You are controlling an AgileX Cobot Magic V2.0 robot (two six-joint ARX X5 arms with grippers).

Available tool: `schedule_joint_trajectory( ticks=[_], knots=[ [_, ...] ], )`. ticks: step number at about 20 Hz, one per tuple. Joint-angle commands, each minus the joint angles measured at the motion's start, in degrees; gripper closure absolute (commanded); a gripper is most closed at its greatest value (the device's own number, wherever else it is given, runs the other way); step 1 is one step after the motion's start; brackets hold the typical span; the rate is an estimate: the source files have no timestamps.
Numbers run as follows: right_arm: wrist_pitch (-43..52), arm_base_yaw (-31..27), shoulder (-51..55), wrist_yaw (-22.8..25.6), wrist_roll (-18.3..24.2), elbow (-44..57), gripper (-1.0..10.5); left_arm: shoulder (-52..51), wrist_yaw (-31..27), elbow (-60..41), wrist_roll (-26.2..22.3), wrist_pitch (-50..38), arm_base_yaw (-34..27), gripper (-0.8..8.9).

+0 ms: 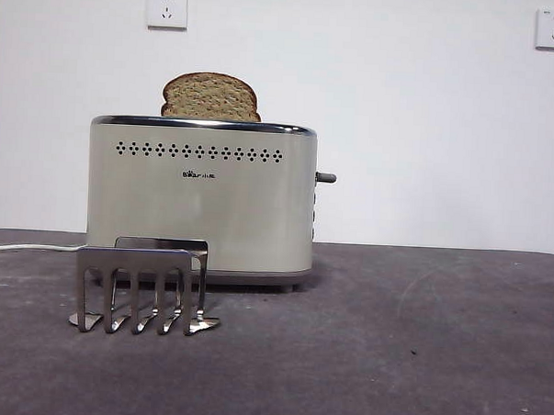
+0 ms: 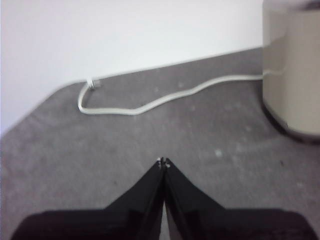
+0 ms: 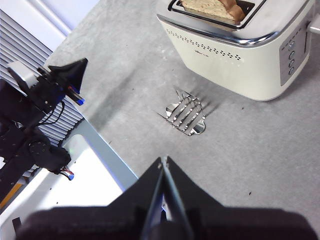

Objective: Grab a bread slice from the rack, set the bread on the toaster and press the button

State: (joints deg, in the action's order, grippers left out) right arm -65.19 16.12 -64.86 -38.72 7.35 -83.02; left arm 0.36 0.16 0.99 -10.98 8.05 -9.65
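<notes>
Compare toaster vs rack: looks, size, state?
The toaster is a boxy cream body; the rack is open shiny silver metal with comb slots. The toaster stands roughly twice as tall. The toaster holds the slice of bread in its slot; the rack holds nothing. Both stand upright on the grey table.

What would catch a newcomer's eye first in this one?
The slice of bread pokes its domed top out of the cream toaster, which stands mid-table against the white wall. In front of the toaster sits the shiny silver rack, with nothing in its slots. Neither arm is at work: the left gripper and the right gripper both hang above the table with jaws shut, away from these things.
</notes>
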Motion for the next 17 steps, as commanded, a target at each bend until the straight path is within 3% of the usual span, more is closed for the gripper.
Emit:
schedule_joint_trajectory(
  ticks=[1, 17],
  knots=[
    [0.0, 0.0, 0.0, 0.1, 0.5, 0.3, 9.5, -0.3, 0.0, -0.8, 0.8, 2.6, -0.2, 8.17],
    [0.0, 0.0, 0.0, 0.1, 0.9, 0.3, 9.5, -0.2, 0.1, -0.8, 2.2, 2.7, -0.2, 8.17]
  ],
)
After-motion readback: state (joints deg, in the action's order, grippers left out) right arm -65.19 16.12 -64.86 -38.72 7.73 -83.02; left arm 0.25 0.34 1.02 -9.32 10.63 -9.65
